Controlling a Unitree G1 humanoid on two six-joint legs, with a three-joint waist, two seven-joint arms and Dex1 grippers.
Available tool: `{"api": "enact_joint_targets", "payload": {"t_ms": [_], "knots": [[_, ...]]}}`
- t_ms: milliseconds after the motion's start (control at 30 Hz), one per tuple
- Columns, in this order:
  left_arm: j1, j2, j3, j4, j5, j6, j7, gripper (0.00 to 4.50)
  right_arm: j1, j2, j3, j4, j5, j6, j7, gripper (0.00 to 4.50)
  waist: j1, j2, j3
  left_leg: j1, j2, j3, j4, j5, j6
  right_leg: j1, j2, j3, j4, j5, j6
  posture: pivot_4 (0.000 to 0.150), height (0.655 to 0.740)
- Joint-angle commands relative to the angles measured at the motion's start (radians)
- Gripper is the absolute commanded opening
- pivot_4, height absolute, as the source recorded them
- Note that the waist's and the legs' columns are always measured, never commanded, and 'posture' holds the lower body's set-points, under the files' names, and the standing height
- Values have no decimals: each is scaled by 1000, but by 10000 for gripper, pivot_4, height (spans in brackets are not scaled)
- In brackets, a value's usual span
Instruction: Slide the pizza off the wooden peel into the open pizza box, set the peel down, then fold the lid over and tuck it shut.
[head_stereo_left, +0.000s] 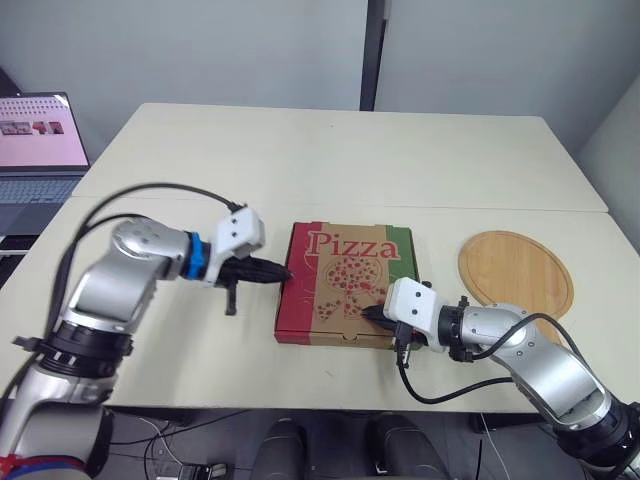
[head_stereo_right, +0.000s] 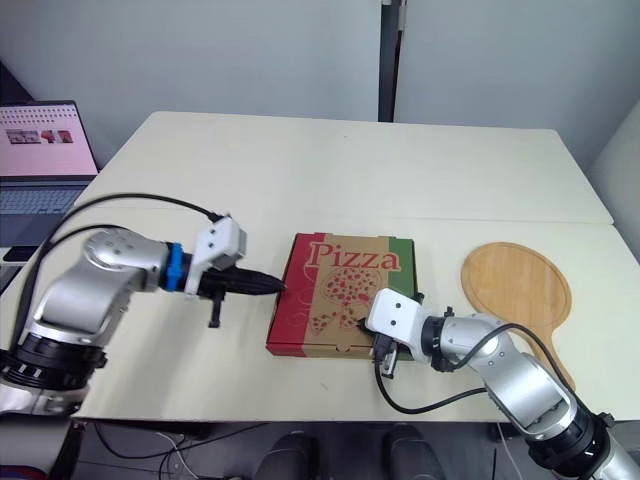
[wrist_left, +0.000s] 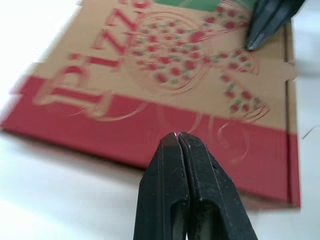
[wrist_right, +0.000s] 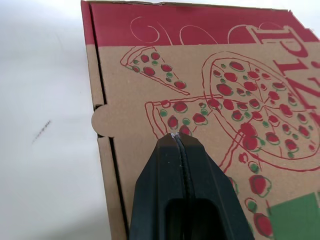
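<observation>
At the closed box (head_stereo_left: 345, 290), left gripper (head_stereo_left: 283, 272) and right gripper (head_stereo_left: 368, 313) are each shut, empty; I'd press its front edge flat

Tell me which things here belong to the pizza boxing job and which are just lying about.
Job:
pizza box, closed
wooden peel, bare, beside the box
left end effector, shut, at the box's left side
right end effector, shut, over the box's near edge

Lying about:
laptop, open, off to the robot's left

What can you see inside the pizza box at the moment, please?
Nothing: the pizza box has its lid folded down, so its contents are covered. The right gripper, shut, sits over the lid.
</observation>
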Motion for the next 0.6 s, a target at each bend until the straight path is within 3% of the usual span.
{"api": "enact_joint_targets", "payload": {"t_ms": [33, 367, 500, 600], "knots": [[34, 13, -44, -29, 56, -49, 23, 0, 10, -6, 0, 2, -22, -15, 5, 360, -3, 0, 0, 0, 0, 0, 0, 0, 0, 0, 0, 0, 0, 0, 0, 1500, 7400], [86, -21, -50, 14, 49, -48, 71, 0, 25, -3, -63, 5, -30, -137, 22, 360, -1, 1, -3, 2, 0, 1, 0, 0, 0, 2, 0, 1, 0, 0, 0, 1500, 7400], [65, -74, 115, 48, -10, 1, 218, 0, 24, 8, -235, 41, -17, -165, -38, 360, 0, 1, -3, 1, 0, 0, 0, 0, 0, 1, 0, 0, 0, 0, 1, 1500, 7400], [67, -118, 191, 98, 18, -18, 370, 0, 37, -14, -326, 133, -81, -218, -98, 360, 0, 1, -2, 1, 0, 0, 0, 0, 0, 1, 0, 0, 0, 1, 1, 1500, 7400]]}}
